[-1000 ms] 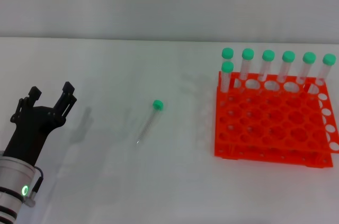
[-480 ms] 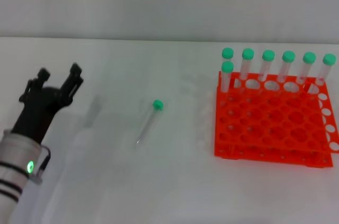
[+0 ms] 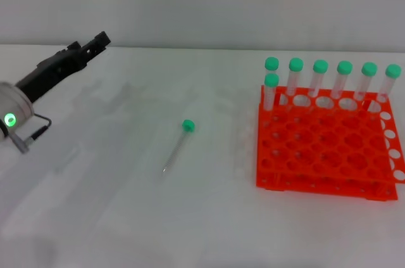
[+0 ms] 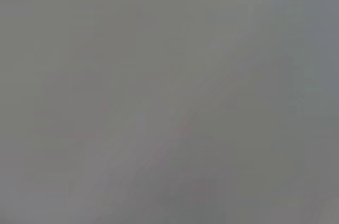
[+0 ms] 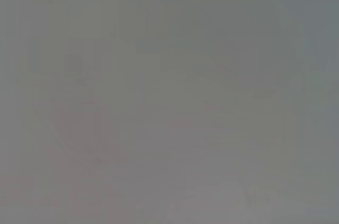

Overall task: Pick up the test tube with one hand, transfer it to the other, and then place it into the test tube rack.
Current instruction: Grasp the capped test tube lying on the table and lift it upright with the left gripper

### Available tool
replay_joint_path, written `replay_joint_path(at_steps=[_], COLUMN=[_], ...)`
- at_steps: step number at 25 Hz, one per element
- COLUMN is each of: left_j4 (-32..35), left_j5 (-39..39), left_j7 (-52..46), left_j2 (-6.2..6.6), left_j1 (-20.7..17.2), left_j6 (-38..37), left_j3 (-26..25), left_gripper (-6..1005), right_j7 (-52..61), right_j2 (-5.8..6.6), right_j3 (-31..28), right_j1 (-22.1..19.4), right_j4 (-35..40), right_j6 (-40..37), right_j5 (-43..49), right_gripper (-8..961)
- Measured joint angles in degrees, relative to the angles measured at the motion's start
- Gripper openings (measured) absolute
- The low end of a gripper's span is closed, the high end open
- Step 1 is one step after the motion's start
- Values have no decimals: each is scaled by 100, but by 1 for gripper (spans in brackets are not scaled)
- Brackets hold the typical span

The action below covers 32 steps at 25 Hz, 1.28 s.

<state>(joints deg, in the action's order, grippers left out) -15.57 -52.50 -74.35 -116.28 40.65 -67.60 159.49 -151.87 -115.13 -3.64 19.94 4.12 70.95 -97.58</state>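
Note:
A clear test tube with a green cap lies flat on the white table, left of centre, cap end pointing away from me. The orange-red rack stands at the right with several green-capped tubes upright along its back row. My left gripper hangs over the table's far left, well left of and beyond the lying tube, turned side-on, open and empty. The right gripper is out of view. Both wrist views show only a plain grey blur.
A grey wall runs behind the table's far edge. The left arm's white wrist with its green light is at the left border.
My left arm has risen and swung toward the far left of the table, and the gripper has turned side-on. The tube and the rack have not moved.

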Motion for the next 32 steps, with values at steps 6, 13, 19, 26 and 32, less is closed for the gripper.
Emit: replay_joint_path(at_steps=[6,13,19,26,32], left_j4=[-893,-1569,-1908,-1913,-1833], left_j5=[1439,2947,4614,6533,7638], left_j7=[-1957,-3165,-4323,-5502,-6202], left_j2=[277,645,808,743,500], left_j1=[532,1195,1919,2867,3403], left_j6=[-397,-1424,-1593,-1543,-1453], left_j3=[332,343,349,352,355], left_gripper=[885,885,884,880,874], right_j7=[0,0,0,0,0], right_j2=[-1,-1,-1,-8,-10], right_j3=[59,71,74,120,135], right_j1=[2,1,-22,-3,-19], right_j4=[0,0,2,-22,-27], right_j6=[23,85,127,123,125], right_j5=[3,3,1,2,2], right_gripper=[758,757,756,755,754])
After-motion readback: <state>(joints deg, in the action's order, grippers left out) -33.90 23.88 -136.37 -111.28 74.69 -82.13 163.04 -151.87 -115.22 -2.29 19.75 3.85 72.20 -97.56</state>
